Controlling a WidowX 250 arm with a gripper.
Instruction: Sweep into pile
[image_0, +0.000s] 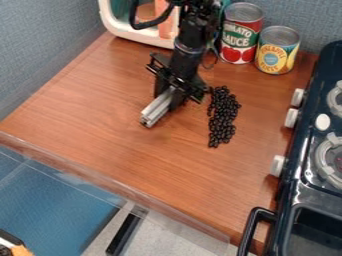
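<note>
The hand (168, 100) is above the surface (133, 150), about midway across the view, pointing down. Its fingers are clamped on a grey bar (157, 107), one on either side of it. The bar slants from between the fingers toward the lower left of the view, its free end beyond the fingertips. Whether that end touches the surface cannot be determined.

The dark beans (222, 117) lie on the surface to the right of the hand, near it and apart from the bar. They form one long, narrow band, closely packed, running from beside the hand's right side down the view. The lower end of the band lies farther down the view than the bar's free end. The bar points away from the beans.

Beyond the beans, toward the back, two cans stand upright side by side: one with a red and green label (241, 35), the other with a yellow and blue label (276, 52). Behind the arm, at the back left, is a white-rimmed container (123, 30) with an orange item (164, 24) inside.

A dark stove (297, 190) occupies the right side. White knobs (291, 118) line its side facing the beans, and a black handle (248, 232) projects at its lower left.
</note>
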